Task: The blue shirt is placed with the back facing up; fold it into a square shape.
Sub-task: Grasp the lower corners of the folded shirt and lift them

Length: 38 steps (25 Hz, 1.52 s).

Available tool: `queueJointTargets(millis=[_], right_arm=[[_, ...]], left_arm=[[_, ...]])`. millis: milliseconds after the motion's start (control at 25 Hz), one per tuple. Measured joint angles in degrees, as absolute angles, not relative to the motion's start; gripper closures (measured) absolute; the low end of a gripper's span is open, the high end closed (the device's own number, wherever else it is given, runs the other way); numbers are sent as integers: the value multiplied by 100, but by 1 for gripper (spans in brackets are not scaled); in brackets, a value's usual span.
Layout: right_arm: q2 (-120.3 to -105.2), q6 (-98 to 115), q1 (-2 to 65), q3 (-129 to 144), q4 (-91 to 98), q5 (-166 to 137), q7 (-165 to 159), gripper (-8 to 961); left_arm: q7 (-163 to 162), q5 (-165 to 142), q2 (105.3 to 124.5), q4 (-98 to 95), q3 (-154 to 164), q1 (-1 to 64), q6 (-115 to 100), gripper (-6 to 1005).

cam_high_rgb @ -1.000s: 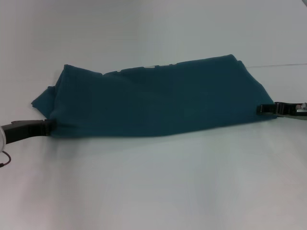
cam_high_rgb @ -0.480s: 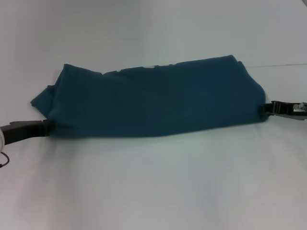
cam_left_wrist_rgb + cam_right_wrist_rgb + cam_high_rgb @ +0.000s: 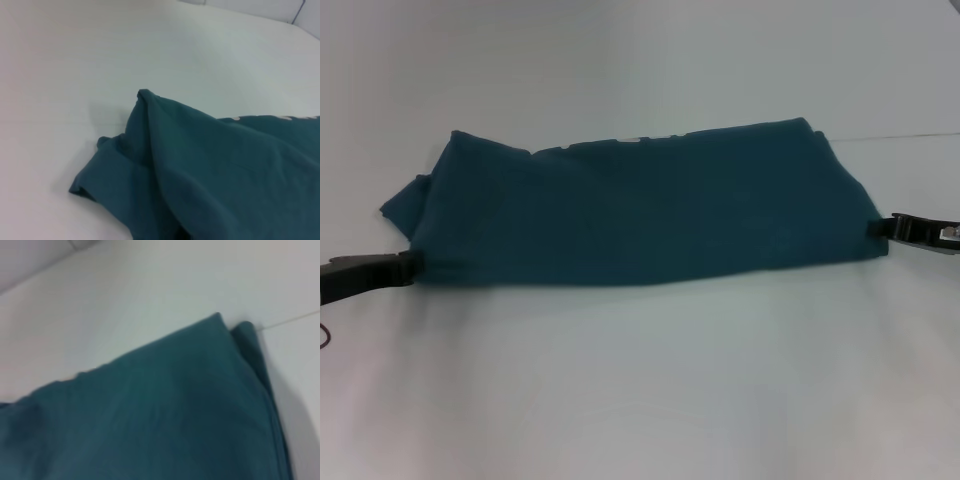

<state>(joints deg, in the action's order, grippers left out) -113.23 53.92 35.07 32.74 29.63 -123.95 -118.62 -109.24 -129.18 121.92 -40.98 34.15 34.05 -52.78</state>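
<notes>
The blue shirt [image 3: 640,205] lies folded into a long band across the white table, its near edge fairly straight. A sleeve bunches out at its left end [image 3: 107,175]. My left gripper [image 3: 417,266] is at the shirt's near-left corner, shut on the fabric edge. At the right end, low on the table, my right gripper [image 3: 872,228] is shut on the shirt's right edge. The right wrist view shows the shirt's far-right corner [image 3: 225,327] with layered edges. Only a dark fingertip shows at the bottom edge of the left wrist view.
White table [image 3: 640,400] spreads all around the shirt. A thin seam line [image 3: 910,136] crosses the table at the far right. A little white shows at the shirt's far edge [image 3: 630,139].
Both grippers have shifted outward, the left one to the left and the right one to the right. The shirt's left end has moved slightly left with the left gripper.
</notes>
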Motion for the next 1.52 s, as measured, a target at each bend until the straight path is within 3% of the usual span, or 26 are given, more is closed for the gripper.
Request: queueJointTargets(millis=[240, 720, 960, 1160, 1520], right_arm=[[-11332, 5756, 3192, 3276, 2963, -11703, -11364, 954], [-11304, 5430, 3274, 3332, 2900, -11763, -11731, 943], [-11381, 5120, 3472, 3446, 2876, -12033, -11940, 770], [-11513, 4845, 3636, 3488, 2871, -12370, -12092, 540], [-11534, 4734, 3640, 3466, 2891, -12482, -12178, 449]], left_arm=[[-10941, -12870, 12213, -4338, 3409, 3206, -5327, 956], [-10950, -12866, 12183, -4357, 3421, 3196, -5335, 949], [-10951, -12866, 12182, -4327, 3445, 3218, -5335, 946], [-10951, -12866, 12182, -4319, 3446, 3251, -5335, 943], [-10951, -12866, 12182, -4298, 3445, 3269, -5336, 937]])
